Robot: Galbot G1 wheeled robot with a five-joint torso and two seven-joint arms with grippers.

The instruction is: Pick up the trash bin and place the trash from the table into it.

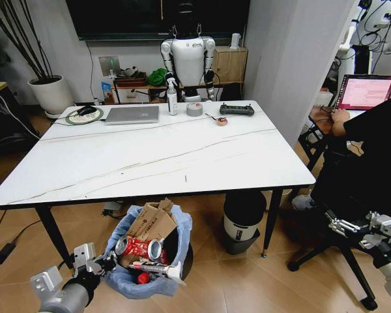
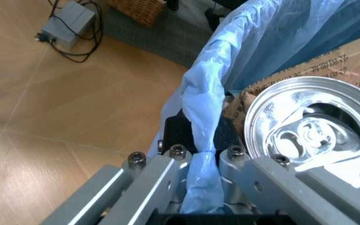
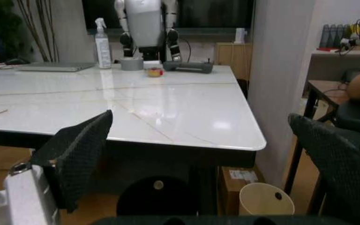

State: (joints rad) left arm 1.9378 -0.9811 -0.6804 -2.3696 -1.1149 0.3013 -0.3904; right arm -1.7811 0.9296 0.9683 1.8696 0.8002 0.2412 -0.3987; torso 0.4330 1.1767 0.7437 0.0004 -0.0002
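Note:
The trash bin [image 1: 133, 279], lined with a crinkly light-blue bag, stands on the floor just in front of the table's [image 1: 156, 156] near edge. It holds trash: torn brown cardboard [image 1: 153, 222], red-white cans [image 1: 138, 248] and white wrappers. My left gripper [image 1: 103, 262] is shut on the bin's bagged rim [image 2: 205, 98]. In the left wrist view a can's silver top [image 2: 311, 131] and cardboard [image 2: 330, 61] lie just inside that rim. My right gripper [image 1: 352, 227] hangs low at the right, open, its black pads [image 3: 80, 145] far apart, facing the glossy white table [image 3: 167, 112].
On the table's far side lie a silver laptop [image 1: 131, 115], spray bottle [image 1: 173, 98], grey tape roll [image 1: 194, 109] and black controller [image 1: 237, 109]. A white cylinder with a black top [image 1: 242, 218] stands under the table. A person sits at the right [image 1: 371, 150].

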